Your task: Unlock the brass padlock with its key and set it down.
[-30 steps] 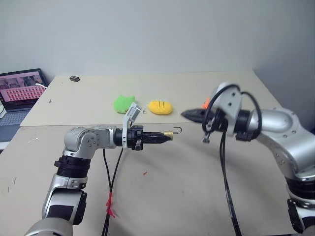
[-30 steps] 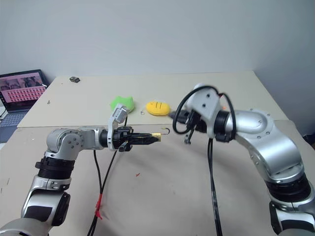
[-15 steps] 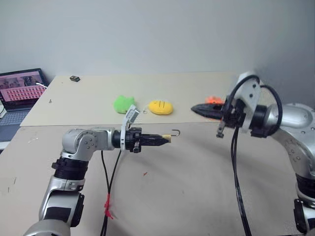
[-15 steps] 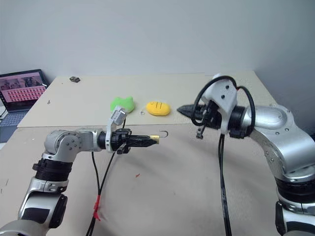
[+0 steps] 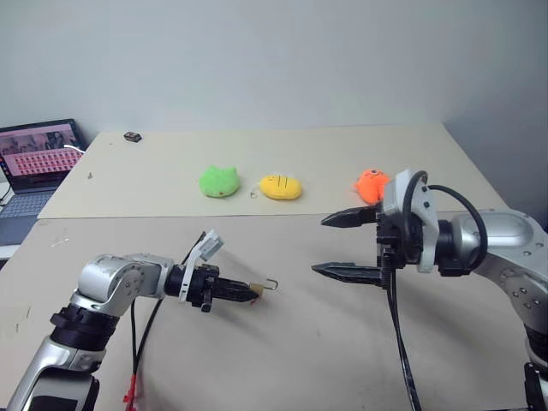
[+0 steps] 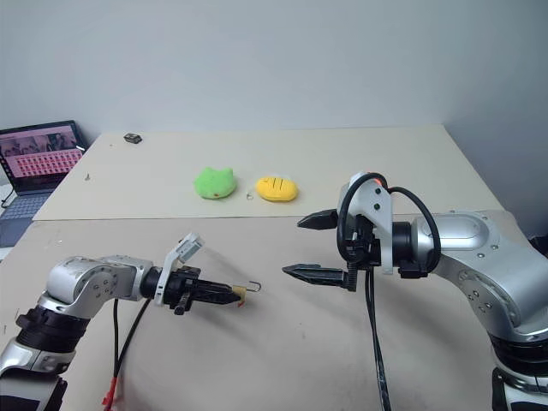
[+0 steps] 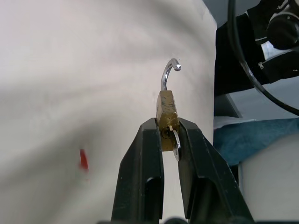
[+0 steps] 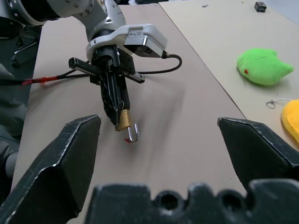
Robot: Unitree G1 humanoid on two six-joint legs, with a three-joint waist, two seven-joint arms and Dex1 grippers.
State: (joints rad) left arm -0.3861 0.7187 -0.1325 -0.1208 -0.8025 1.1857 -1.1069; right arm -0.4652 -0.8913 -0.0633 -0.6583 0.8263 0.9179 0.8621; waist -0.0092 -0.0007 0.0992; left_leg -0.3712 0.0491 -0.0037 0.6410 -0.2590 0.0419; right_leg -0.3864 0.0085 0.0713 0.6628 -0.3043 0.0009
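Note:
The brass padlock (image 7: 167, 109) is a tiny gold body with its silver shackle (image 7: 169, 73) swung open. My left gripper (image 5: 248, 292) is shut on the body and holds it low over the near tan table. A silver sliver that looks like the key (image 7: 175, 145) sits at the padlock's base between the fingers. My right gripper (image 5: 321, 245) hangs to the right of the padlock (image 8: 123, 120), apart from it. Its jaws stand wide open with nothing between them.
At the seam to the far table lie a green plush (image 5: 217, 181), a yellow plush (image 5: 281, 186) and an orange plush (image 5: 371, 184) just behind my right arm. A laptop (image 5: 34, 163) sits far left, a small dark object (image 5: 130, 136) at the back.
My left gripper has sunk toward the table and drawn left with the padlock. My right gripper has pulled back and gone from shut to wide open.

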